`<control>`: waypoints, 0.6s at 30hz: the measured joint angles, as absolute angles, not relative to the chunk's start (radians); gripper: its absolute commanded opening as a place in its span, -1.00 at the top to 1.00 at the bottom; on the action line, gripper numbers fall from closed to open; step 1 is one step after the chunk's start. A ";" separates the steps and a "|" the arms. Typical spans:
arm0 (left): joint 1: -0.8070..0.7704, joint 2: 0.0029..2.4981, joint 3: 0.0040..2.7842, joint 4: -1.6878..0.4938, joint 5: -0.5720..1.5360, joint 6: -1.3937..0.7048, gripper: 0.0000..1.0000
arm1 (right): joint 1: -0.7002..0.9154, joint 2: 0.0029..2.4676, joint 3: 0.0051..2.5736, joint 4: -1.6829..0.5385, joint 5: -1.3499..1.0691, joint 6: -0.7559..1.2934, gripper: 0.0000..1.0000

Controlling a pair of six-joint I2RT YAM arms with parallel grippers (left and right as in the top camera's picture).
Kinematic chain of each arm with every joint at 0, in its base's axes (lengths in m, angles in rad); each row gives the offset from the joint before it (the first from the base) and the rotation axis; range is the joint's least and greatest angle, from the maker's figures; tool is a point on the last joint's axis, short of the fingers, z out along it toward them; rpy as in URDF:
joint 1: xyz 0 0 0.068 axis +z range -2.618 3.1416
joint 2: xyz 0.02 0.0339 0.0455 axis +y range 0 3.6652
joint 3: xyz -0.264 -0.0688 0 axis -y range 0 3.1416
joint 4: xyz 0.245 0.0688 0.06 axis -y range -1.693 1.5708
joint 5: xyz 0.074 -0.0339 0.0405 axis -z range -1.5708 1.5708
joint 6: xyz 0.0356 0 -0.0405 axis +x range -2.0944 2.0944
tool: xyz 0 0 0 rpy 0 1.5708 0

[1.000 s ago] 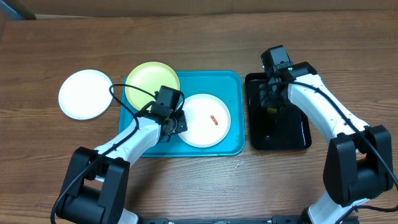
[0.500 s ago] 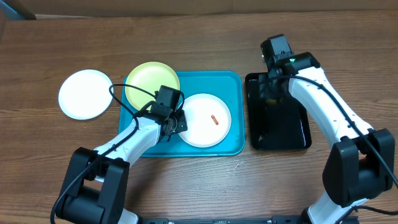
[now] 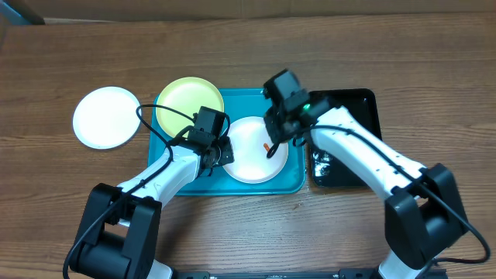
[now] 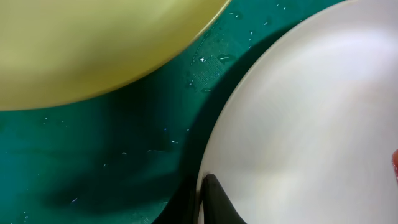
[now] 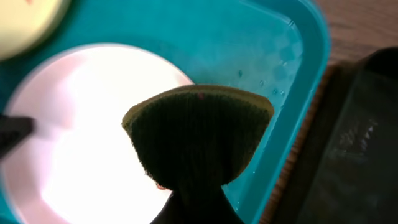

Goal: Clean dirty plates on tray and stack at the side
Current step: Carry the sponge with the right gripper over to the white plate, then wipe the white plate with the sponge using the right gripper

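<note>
The right hand (image 3: pixel 273 142), clamped on a green sponge (image 5: pixel 199 134), hovers over the smeared white plate (image 3: pixel 246 161) in the turquoise tray (image 3: pixel 293 180), likely to scrub it. The left hand (image 3: pixel 221 153), closed, apparently pinches that plate's rim to steady it.

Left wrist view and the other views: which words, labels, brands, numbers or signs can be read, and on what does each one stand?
No text can be read in any view.
On the blue tray: a faint moulded mark between the yellow plate and the white plate, too blurred to read.
On the sponge and the black tray: no writing visible.
</note>
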State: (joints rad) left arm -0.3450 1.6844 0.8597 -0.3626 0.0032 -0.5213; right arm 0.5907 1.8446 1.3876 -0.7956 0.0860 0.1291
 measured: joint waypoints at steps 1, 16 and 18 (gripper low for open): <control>-0.345 1.684 0.860 -0.362 0.003 -0.521 0.87 | 0.598 1.850 1.365 -0.768 0.099 0.130 0.93; -0.345 1.684 0.860 -0.365 0.003 -0.522 0.84 | 0.609 1.881 1.154 -0.489 0.137 0.130 0.92; -0.345 1.684 0.860 -0.366 0.003 -0.521 0.85 | 0.609 1.881 1.150 -0.486 0.134 0.130 0.92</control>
State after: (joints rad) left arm -0.3450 1.6844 0.8597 -0.3656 0.0029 -0.5213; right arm 0.6094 1.8809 1.1503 -0.4862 0.1337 0.1295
